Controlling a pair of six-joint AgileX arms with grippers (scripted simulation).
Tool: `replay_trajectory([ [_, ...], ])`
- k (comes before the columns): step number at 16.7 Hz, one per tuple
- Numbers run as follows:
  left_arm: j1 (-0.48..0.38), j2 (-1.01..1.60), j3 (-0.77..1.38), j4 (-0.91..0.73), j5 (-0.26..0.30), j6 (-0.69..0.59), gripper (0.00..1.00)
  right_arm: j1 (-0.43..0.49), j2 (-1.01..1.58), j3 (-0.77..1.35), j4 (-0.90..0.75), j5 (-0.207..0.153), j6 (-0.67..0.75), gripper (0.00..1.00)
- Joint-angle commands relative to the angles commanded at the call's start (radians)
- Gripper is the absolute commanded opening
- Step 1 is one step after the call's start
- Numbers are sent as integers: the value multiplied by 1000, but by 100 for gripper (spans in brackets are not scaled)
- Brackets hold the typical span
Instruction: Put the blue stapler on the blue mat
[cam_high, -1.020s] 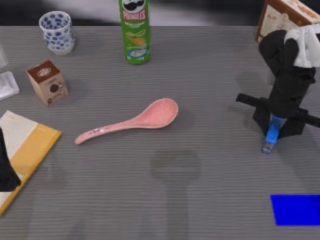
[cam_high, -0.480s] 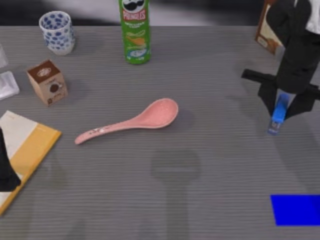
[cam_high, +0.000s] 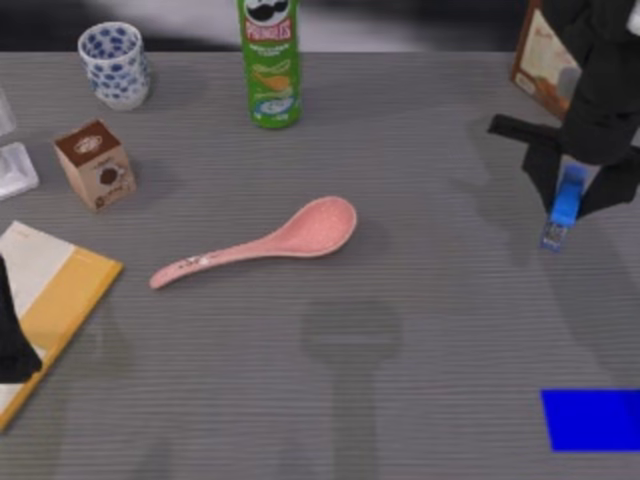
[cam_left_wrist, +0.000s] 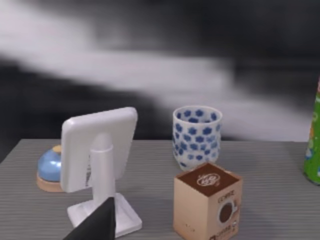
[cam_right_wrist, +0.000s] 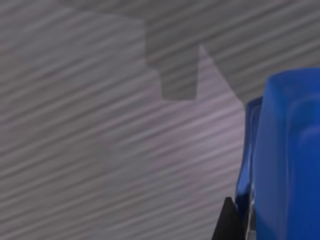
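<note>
The blue stapler (cam_high: 560, 222) hangs above the table at the right, its tip pointing toward the front edge. My right gripper (cam_high: 574, 190) is shut on it from above, and the black fingers (cam_high: 541, 172) flank its upper end. In the right wrist view the blue stapler (cam_right_wrist: 290, 160) fills the picture's edge beside one dark fingertip (cam_right_wrist: 227, 224), over bare grey table. The blue mat (cam_high: 592, 420) lies flat at the front right corner, well apart from the stapler. My left gripper (cam_high: 10, 345) is parked at the table's left edge, and only one finger (cam_left_wrist: 97, 225) shows in its wrist view.
A pink spoon (cam_high: 260, 245) lies mid-table. At the back stand a green crisp can (cam_high: 270, 60) and a blue-dotted cup (cam_high: 115, 65). A coffee box (cam_high: 95, 165) and a yellow-white book (cam_high: 50, 290) sit at the left. A brown carton (cam_high: 545, 60) stands behind the right arm.
My right gripper has carried the stapler up and toward the back right of the table. The left arm has not moved.
</note>
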Motion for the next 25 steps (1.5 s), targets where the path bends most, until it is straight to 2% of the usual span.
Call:
replay_trajectory([
  [3, 0, 0, 0, 0, 0, 0, 100, 5, -21, -21, -17, -15, -62, 0],
  [6, 0, 0, 0, 0, 0, 0, 100, 11, -74, -73, -47, -45, -220, 0],
  [11, 0, 0, 0, 0, 0, 0, 100, 22, -210, -217, -94, -95, -654, 0],
  [14, 0, 0, 0, 0, 0, 0, 100, 29, -305, -326, -105, -110, -954, 0],
  [19, 0, 0, 0, 0, 0, 0, 100, 39, -460, -507, -78, -96, -1418, 0],
  [22, 0, 0, 0, 0, 0, 0, 100, 43, -546, -599, -36, -68, -1662, 0],
  [25, 0, 0, 0, 0, 0, 0, 100, 46, -617, -669, 13, -37, -1841, 0],
])
